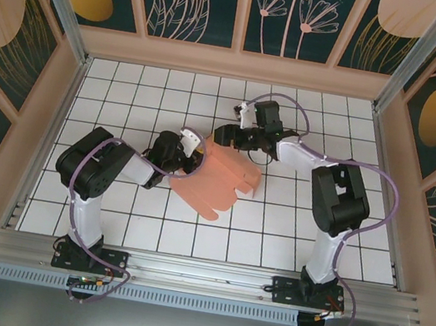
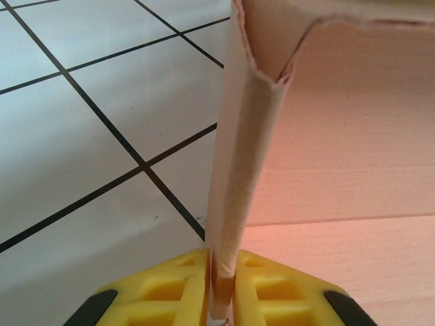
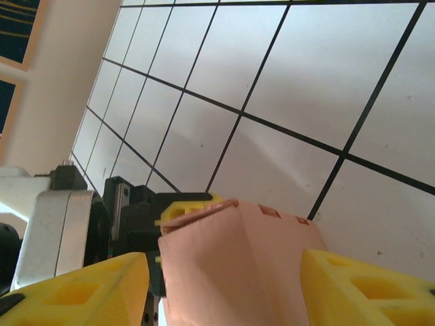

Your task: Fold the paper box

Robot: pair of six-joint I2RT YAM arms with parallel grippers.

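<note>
L arm point(image 1: 99, 167), black-and-white jointed: elbow bent, forearm reaching right twd table centre. L gripper point(image 2: 221, 275), yellow fingers, clamped on an upright fold of the salmon-pink paper box point(image 1: 219, 180). R arm point(image 1: 334, 196): elbow bent, forearm reaching left. R gripper point(image 3: 224, 278), yellow fingers spread, straddling the card's edge; contact unclear.

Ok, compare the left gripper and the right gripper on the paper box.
The left gripper is pinched shut on a thin folded edge of the paper box; the right gripper stands wide open, with part of the box between its fingers. The left gripper reaches in from the left, the right gripper from the right. Both have yellow fingers and meet at the box's far end.
</note>
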